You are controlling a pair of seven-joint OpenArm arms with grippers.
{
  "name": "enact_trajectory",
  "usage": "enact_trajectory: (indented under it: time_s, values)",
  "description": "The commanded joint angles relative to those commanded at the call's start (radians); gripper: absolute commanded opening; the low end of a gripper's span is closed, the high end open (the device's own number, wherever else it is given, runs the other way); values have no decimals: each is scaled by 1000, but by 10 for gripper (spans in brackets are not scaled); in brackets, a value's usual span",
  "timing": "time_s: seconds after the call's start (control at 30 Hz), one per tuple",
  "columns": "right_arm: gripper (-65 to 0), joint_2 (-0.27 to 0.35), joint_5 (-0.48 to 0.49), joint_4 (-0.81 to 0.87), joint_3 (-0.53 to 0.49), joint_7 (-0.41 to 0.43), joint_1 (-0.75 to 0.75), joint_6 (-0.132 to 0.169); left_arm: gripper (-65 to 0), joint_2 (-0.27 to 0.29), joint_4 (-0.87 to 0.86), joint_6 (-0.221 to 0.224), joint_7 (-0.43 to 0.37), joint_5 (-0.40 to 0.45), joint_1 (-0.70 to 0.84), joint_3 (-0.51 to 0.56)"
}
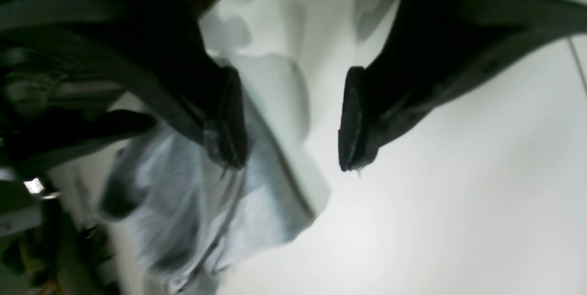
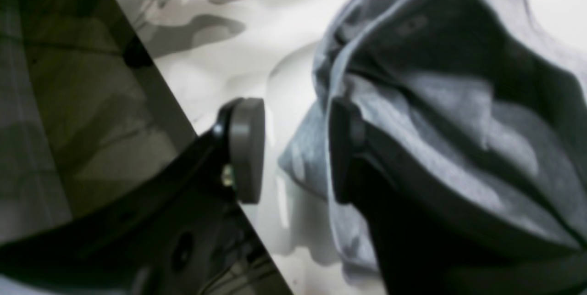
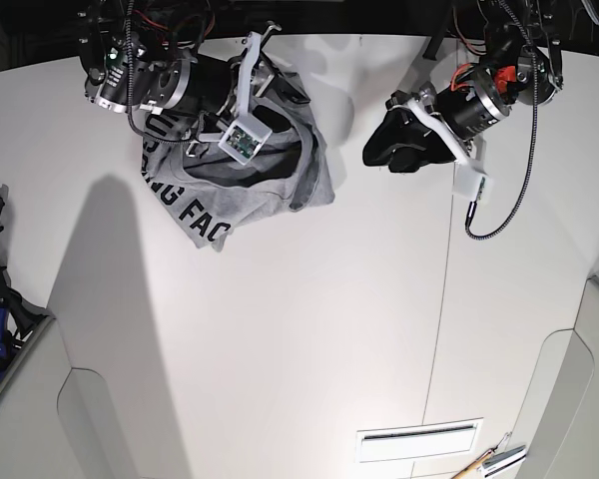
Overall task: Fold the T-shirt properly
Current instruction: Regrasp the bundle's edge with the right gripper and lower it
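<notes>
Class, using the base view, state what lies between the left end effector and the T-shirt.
In the base view, only bare white tabletop shows between the T-shirt and the left end effector.

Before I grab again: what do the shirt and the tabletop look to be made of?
T-shirt: soft knit fabric, probably cotton, matte grey; it falls in rounded folds.

Tabletop: smooth, pale, slightly glossy, perhaps laminate or painted board; soft reflections and thin straight seams show.

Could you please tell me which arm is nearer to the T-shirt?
The right arm: its fingers hover over or at the T-shirt. The left arm's fingers are off to one side, above the table.
</notes>
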Motion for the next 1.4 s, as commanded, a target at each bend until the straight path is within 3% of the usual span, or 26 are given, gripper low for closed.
enact_trajectory:
  time_s: [0.1,0.2,0.3,0.33,0.47,0.67,0.73,0.87,0.9,1.07,1.33,1.37,1.4]
  values:
    - [-414,0,-32,-2,0,103,9,-23,-298,19,44,0,18,-29,0,0]
    - [-414,0,-52,-6,0,101,58,-60,-298,20,47,0,11,-21,0,0]
    - [-414,-8,-84,-10,0,102,95,-153,-298,20,47,0,11,16,0,0]
    - [-405,-21,-101,-14,0,103,98,-169,-298,20,47,0,11,24,0,0]
    - [-302,-97,-114,-71,-1,130,98,-171,-298,20,47,0,10,23,0,0]
    - [-308,-147,-153,-247,-1,143,201,-172,-298,20,47,0,11,24,3,0]
    - [-387,-148,-149,-302,-1,143,237,-172,-298,20,47,0,16,27,3,0]
    - [-640,-153,-106,-315,-1,140,253,-160,-298,20,47,0,18,39,3,0]
    - [-650,-153,-85,-315,-1,137,253,-159,-298,20,47,0,18,39,3,0]
    - [-650,-165,7,-309,-6,134,280,-99,-298,20,47,0,18,38,3,0]
    - [-650,-259,-23,-315,-100,112,363,-103,-298,20,47,0,19,38,3,0]
    - [-613,-264,-38,-316,-113,112,362,-104,-298,20,47,0,21,38,3,0]
    - [-533,-266,-47,-316,-123,112,363,-104,-298,20,47,0,26,38,3,0]
